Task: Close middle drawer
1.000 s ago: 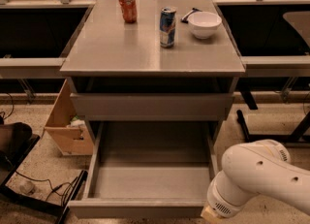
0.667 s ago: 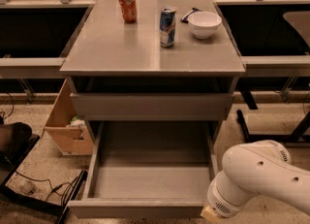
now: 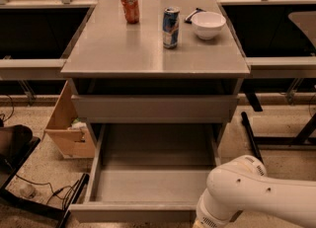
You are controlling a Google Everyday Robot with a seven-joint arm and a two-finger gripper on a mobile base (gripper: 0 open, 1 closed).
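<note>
Camera view: middle drawer (image 3: pixel 153 185) is pulled fully out at the bottom of the cabinet, floor bare. White arm (image 3: pixel 256 192) sits at its front right corner. The gripper is below the frame edge, so I can't tell if it's open or closed.

Risks, as I see it: a push at that corner instead of mid-front could skew the drawer and bind it. A hard shove could jolt the cabinet and tip the orange can (image 3: pixel 130 7) or blue can (image 3: pixel 171 20).

Grey cabinet top (image 3: pixel 123 49) also carries a white bowl (image 3: pixel 208 24). Cardboard box (image 3: pixel 66 128) and cables (image 3: pixel 34 187) are on the speckled floor to the left.
</note>
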